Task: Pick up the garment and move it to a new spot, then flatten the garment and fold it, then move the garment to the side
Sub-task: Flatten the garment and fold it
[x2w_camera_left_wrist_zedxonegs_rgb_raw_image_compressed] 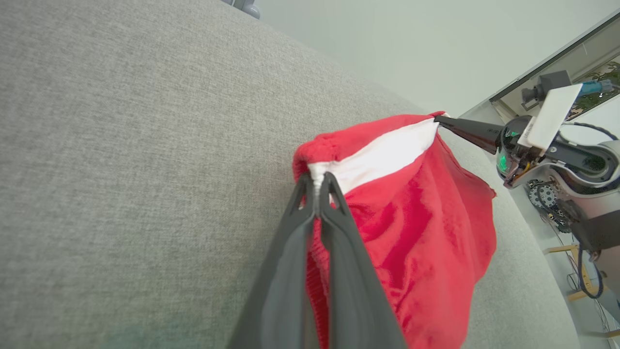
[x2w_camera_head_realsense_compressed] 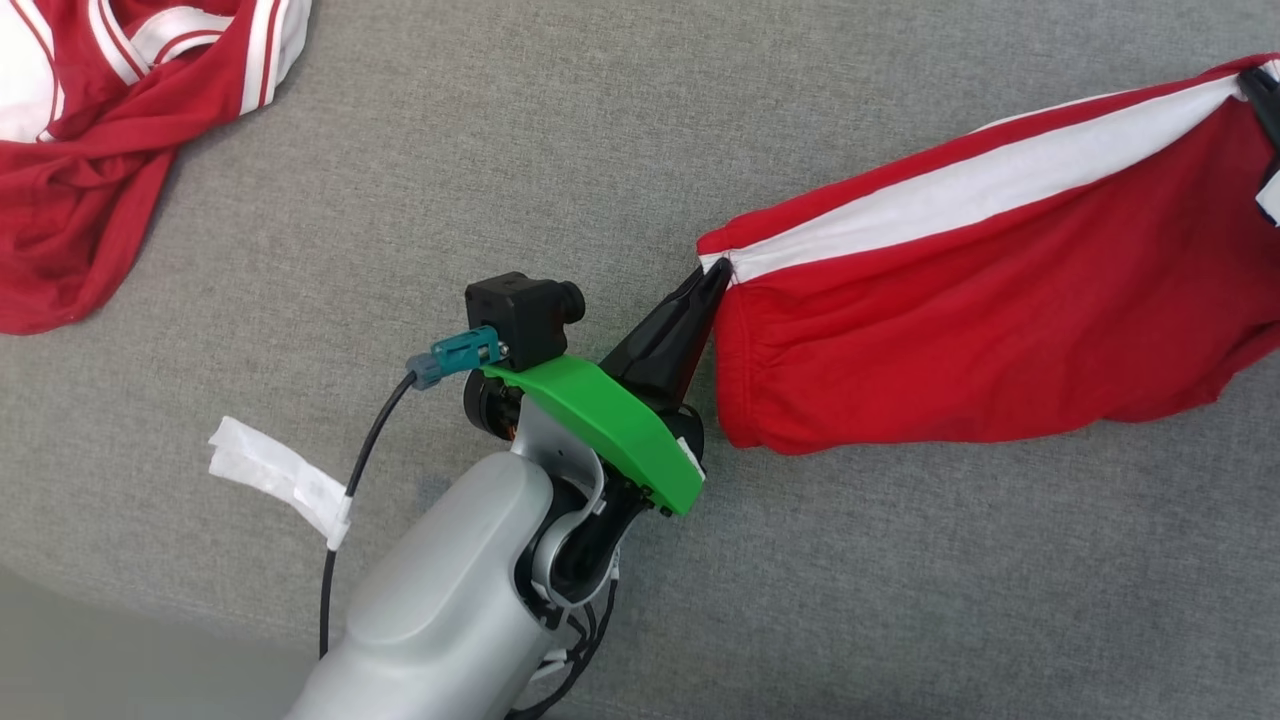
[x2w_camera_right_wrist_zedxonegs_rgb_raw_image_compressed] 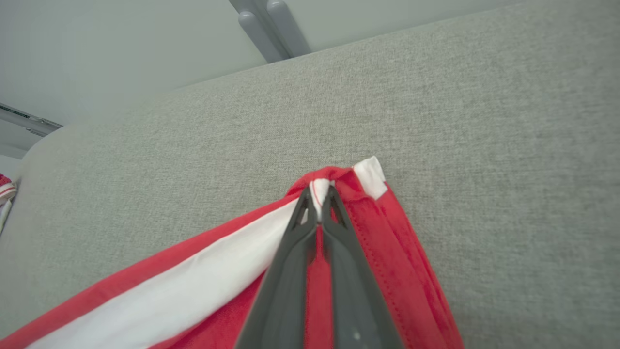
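Grey cloth surface [x2w_camera_head_realsense_compressed: 600, 150] beneath red-and-white garment [x2w_camera_head_realsense_compressed: 1000, 320], left hand [x2w_camera_head_realsense_compressed: 712, 275] and right hand [x2w_camera_right_wrist_zedxonegs_rgb_raw_image_compressed: 318, 194] clamped on opposite ends

Open grey surface [x2w_camera_head_realsense_compressed: 600, 150] separates the garment [x2w_camera_head_realsense_compressed: 950, 330] from a crumpled red cloth [x2w_camera_head_realsense_compressed: 90, 200].

The garment [x2w_camera_head_realsense_compressed: 980, 320] runs past the right edge; the red cloth [x2w_camera_head_realsense_compressed: 90, 190] is cropped top-left.

Grey woven fabric surface [x2w_camera_head_realsense_compressed: 900, 600], pale plain wall [x2w_camera_left_wrist_zedxonegs_rgb_raw_image_compressed: 387, 48] behind, window [x2w_camera_left_wrist_zedxonegs_rgb_raw_image_compressed: 608, 72] w/ greenery past its edge, even light.
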Controlling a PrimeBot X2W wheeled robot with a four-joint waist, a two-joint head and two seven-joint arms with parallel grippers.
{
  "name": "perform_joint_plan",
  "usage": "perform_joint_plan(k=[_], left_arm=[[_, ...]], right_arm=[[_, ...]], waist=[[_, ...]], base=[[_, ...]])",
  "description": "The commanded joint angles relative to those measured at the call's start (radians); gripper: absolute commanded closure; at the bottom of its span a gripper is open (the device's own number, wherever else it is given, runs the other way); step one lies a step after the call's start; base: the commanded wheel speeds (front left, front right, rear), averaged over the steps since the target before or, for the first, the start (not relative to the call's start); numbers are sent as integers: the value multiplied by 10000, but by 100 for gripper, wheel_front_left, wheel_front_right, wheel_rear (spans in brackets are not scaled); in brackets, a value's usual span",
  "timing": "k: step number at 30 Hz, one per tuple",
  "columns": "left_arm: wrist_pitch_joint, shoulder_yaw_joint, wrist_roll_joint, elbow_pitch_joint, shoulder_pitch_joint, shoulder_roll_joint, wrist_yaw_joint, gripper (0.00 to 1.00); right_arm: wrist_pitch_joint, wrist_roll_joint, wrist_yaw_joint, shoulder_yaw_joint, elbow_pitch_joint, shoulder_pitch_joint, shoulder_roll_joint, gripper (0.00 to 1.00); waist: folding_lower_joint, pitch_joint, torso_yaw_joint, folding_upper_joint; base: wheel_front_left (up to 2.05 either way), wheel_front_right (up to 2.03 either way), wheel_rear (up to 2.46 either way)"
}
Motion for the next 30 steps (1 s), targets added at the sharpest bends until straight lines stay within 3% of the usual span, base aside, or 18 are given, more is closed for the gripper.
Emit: perform_joint_plan(k=[1, 2, 3, 4, 8, 9, 10, 11, 16, 21, 26, 30], left_arm=[[-86, 11, -142, 100, -173, -37, -60, 100], [-109, -1, -166, 184, -204, -72, -54, 96], [-143, -23, -199, 249, -236, -93, -49, 87], [-181, -46, -264, 308, -258, -122, -72, 77], [-300, -148, -295, 525, -359, -160, -106, 73], [-346, -148, -301, 575, -361, -162, -111, 70], [-426, -138, -249, 621, -384, -166, -105, 40], [-512, -94, -242, 676, -382, -165, -84, 0], [-915, 45, -15, 1001, -239, 53, 218, 0], [-1676, 446, 686, 809, 227, 606, 981, 0], [-2014, 1011, 1885, -486, 1243, 1043, 1840, 0], [-1991, 1927, 3216, -1797, 2375, 916, 2052, 0]], right_arm=[[70, -132, 3, 40, 71, -96, -77, 100], [89, -240, 3, 33, 142, -131, -83, 100], [118, -307, 3, 75, 183, -150, -66, 100], [159, -360, 3, 146, 200, -168, -50, 86], [-57, -616, 3, 271, 216, -78, -177, 83], [-132, -666, 3, 319, 221, -52, -202, 68], [-209, -706, 2, 395, 218, -14, -245, 0], [-267, -750, 2, 418, 234, 11, -251, 0], [-612, -700, 3, 966, -91, 133, -418, 0], [-517, -693, 3, 2118, -1172, 788, -1360, 0], [411, -697, 2, 3221, -2259, 1718, -2955, 0], [708, -680, 2, 3231, -2363, 1982, -3206, 0]], waist=[[0, 15, 19, 0], [0, 19, 20, 0], [0, 29, 14, 0], [0, 44, 1, 0], [0, 55, -99, 0], [0, 48, -135, 0], [0, 33, -183, 0], [0, 18, -226, 0], [0, -141, -511, 0], [0, -394, -778, 0], [0, -443, -891, 0], [0, -155, -713, 0]], base=[[0, 0, 0], [0, 0, 0], [0, 0, 0], [0, 0, 0], [0, 0, 0], [0, 0, 0], [0, 0, 0], [0, 0, 0], [0, 0, 0], [0, 0, 0], [0, 0, 0], [0, 0, 0]])
